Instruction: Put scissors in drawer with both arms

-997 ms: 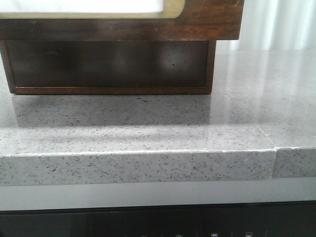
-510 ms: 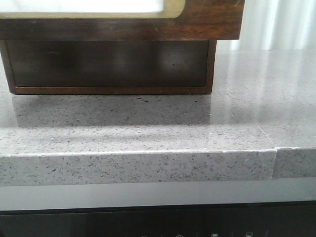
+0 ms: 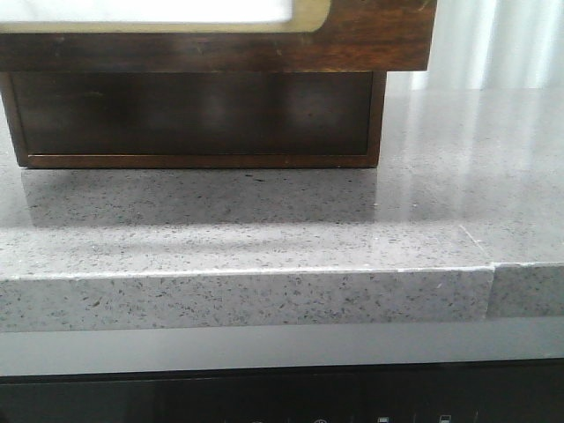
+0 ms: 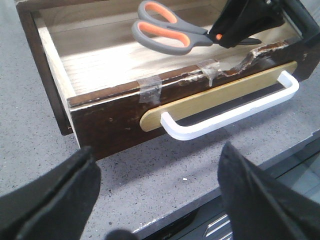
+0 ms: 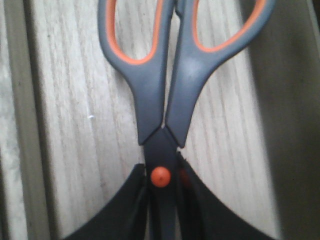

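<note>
The scissors (image 4: 165,35), dark grey with orange-lined loops, hang over the open drawer (image 4: 115,115), loops toward its far side. My right gripper (image 4: 220,36) is shut on them near the orange pivot. In the right wrist view the scissors (image 5: 165,100) run out from the gripper (image 5: 162,185) above the drawer's pale wooden floor (image 5: 75,100). My left gripper (image 4: 159,150) is open and empty over the counter, just in front of the drawer front. In the front view only the drawer front (image 3: 379,35) shows, at the top; both grippers and the scissors are out of view there.
The drawer front has a tan panel, a white handle (image 4: 225,112) and a chipped, taped top edge (image 4: 210,70). The speckled grey counter (image 3: 264,300) ends at a front edge (image 4: 215,195). The cabinet's dark lower recess (image 3: 194,115) sits under the drawer.
</note>
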`<state>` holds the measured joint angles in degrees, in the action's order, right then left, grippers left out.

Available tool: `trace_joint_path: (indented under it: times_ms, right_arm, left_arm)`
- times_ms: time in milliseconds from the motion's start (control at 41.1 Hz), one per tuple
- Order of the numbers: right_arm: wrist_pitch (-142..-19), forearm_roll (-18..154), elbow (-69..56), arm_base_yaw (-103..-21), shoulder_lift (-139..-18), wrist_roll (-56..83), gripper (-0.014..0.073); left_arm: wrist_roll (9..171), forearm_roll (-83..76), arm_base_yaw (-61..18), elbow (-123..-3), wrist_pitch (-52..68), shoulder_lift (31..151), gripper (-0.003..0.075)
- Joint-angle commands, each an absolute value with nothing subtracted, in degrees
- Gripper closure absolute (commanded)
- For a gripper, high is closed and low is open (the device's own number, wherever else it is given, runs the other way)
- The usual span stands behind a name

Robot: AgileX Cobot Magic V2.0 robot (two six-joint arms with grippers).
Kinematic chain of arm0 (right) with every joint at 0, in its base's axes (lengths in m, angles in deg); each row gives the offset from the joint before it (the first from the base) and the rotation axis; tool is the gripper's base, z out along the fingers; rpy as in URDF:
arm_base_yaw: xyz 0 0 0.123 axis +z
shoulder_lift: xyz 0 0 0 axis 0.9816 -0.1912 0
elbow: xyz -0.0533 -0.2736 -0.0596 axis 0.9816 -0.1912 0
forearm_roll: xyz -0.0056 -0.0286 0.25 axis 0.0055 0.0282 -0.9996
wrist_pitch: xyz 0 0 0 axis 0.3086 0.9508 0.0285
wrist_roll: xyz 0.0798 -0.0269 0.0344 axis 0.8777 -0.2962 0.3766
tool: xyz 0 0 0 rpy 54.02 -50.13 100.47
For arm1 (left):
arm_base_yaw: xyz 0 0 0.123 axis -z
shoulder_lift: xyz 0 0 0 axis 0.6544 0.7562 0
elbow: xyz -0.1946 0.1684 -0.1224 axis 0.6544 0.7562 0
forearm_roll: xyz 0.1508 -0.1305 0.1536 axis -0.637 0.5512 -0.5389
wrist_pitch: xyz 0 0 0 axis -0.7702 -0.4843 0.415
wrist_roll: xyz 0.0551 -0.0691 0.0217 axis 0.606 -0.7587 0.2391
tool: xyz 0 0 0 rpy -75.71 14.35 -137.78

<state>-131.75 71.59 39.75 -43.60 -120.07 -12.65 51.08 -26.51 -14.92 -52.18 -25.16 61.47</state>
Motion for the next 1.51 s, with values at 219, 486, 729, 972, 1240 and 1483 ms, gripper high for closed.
trace_joint_path:
  times_ms: [219,486,729,972,1240,1483]
  right_arm:
    - [-129.53,71.87,41.21,-43.59,-116.99,-12.85,0.0211]
    - [-128.90,71.97,41.38,-43.77,-113.06,-2.26,0.0211]
    - [-130.78,73.53,41.27,-45.62,-105.07,20.72,0.0244]
    - [-132.95,75.96,36.46,-45.91,-94.78,30.69,0.0250]
    - [-126.48,76.03,19.75,-45.91,-79.75,30.69,0.0250]
    - [-122.18,76.14,3.77,-45.91,-65.03,31.82,0.0250]
  left_arm:
    - [50.63,-26.35,-14.42,-54.24,-20.63,61.73,0.0227]
    - [50.63,-26.35,-14.42,-54.24,-20.63,61.73,0.0227]
    - [50.63,-26.35,-14.42,-54.24,-20.63,61.73,0.0227]
    - [50.63,-26.35,-14.42,-54.24,-20.63,61.73,0.0227]
    - [50.63,-26.35,-14.42,-54.24,-20.63,61.73,0.0227]
    - [50.63,-26.35,-14.42,-54.24,-20.63,61.73,0.0227]
